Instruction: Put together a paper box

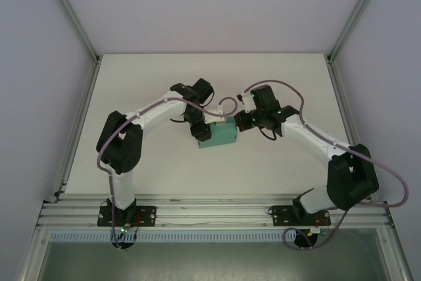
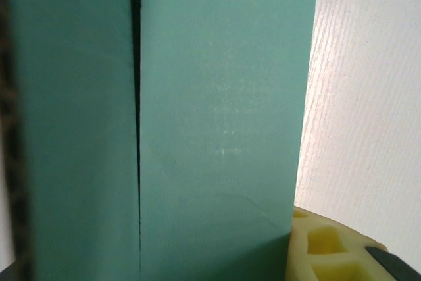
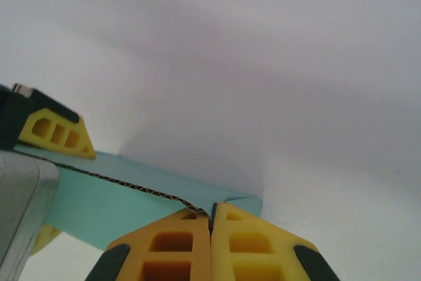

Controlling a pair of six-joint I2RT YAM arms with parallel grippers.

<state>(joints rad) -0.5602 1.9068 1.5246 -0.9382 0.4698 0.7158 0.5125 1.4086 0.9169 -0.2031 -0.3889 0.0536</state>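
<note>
The teal-green paper box (image 1: 219,137) is held off the white table between both arms, partly folded. In the left wrist view its card (image 2: 217,116) fills the frame, with a dark slit between two panels; one yellow finger (image 2: 325,245) presses its right edge. My left gripper (image 1: 201,133) is shut on the box's left end; in the right wrist view its fingers (image 3: 56,133) sit above and below the card (image 3: 131,205). My right gripper (image 3: 212,215) is shut, pinching the corrugated edge of a flap at its tips. From above, the right gripper (image 1: 239,123) is at the box's far right corner.
The white table (image 1: 131,90) is enclosed by pale walls and aluminium posts (image 1: 69,11). A slotted rail (image 1: 210,212) runs along the near edge by the arm bases. Grey cables (image 1: 289,90) loop over both arms.
</note>
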